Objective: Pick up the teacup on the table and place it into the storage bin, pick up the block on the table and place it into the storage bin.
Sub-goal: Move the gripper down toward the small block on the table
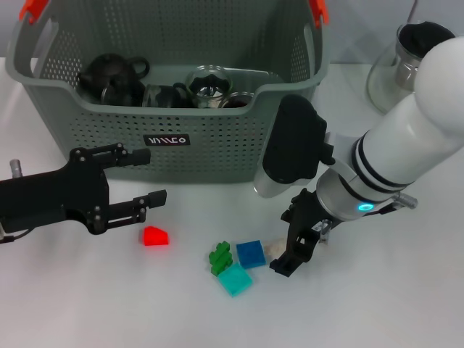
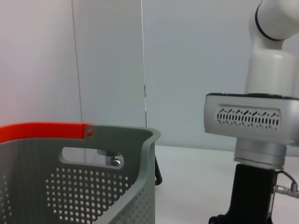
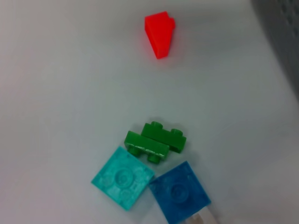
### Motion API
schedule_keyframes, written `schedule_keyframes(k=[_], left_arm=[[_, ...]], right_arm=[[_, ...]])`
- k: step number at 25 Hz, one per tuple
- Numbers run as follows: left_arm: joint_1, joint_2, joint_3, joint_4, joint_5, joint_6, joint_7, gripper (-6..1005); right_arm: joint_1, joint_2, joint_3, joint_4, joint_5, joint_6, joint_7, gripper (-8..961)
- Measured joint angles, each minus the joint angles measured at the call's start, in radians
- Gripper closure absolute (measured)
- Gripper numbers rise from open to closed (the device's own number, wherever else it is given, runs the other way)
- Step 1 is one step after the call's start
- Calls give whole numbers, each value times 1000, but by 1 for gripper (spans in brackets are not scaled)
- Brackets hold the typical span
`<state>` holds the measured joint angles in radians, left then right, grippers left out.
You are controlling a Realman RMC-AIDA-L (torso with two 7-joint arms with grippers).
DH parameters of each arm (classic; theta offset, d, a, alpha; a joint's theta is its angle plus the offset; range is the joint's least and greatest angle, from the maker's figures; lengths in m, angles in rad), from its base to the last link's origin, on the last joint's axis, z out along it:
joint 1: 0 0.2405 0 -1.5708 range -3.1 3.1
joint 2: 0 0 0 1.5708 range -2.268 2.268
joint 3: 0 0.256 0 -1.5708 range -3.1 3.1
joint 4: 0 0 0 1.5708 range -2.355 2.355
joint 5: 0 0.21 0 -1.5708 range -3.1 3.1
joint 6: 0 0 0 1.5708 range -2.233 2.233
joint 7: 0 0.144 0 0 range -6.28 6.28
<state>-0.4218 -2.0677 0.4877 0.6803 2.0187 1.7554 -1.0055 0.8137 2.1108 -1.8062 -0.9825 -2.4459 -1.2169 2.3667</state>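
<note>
The right hand [image 1: 293, 250] hung low beside the blue block [image 1: 251, 253] on the table [image 1: 377, 304], apparently positioned to grasp; its opening I could not tell; the left hand [image 1: 138, 181] waited open, holding nothing, before the storage bin [image 1: 217, 148].

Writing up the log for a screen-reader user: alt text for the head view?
The right gripper reaches down beside a cluster of blue, teal and green blocks on the white table. The left gripper, open, hovers above a red block, before the storage bin holding dark teaware.
</note>
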Motion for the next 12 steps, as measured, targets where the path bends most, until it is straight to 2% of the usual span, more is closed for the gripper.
schedule_keyframes(k=[12], left_arm=[[-3, 0, 0, -8, 0, -3, 1, 324]], right_arm=[[12, 0, -13, 36, 25, 33, 4, 87]])
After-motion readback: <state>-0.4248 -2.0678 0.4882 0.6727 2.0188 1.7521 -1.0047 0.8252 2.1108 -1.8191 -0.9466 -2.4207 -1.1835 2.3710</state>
